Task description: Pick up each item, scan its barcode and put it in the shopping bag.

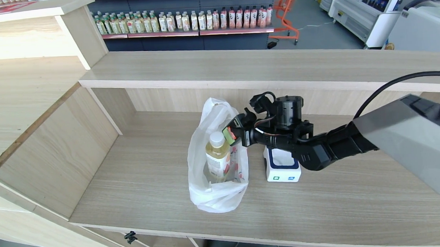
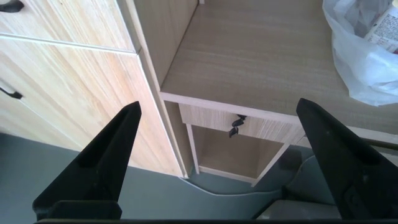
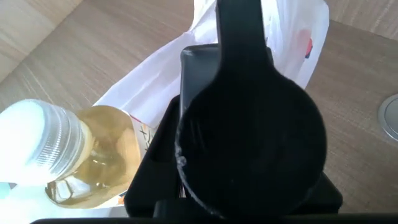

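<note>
Left fingers (image 2: 93, 174): spread wide, holding nothing. Left gripper (image 2: 219, 102): off the front edge of the desk (image 1: 357, 199), well apart from the bag (image 1: 216, 198). Right gripper (image 1: 232, 132): at the bag's mouth, just beside the bottle's cap; closed on a black item. Bottle (image 1: 217, 155): upright inside the bag, white cap above the rim, apparently not gripped. Packet (image 1: 237, 160): red-printed, also in the bag, beside the bottle. White box (image 1: 283, 169): on the desk just beside the bag, probably the scanning point. Status, judged: two items bagged, the black item apparently next; whether more items remain after it cannot be told.
</note>
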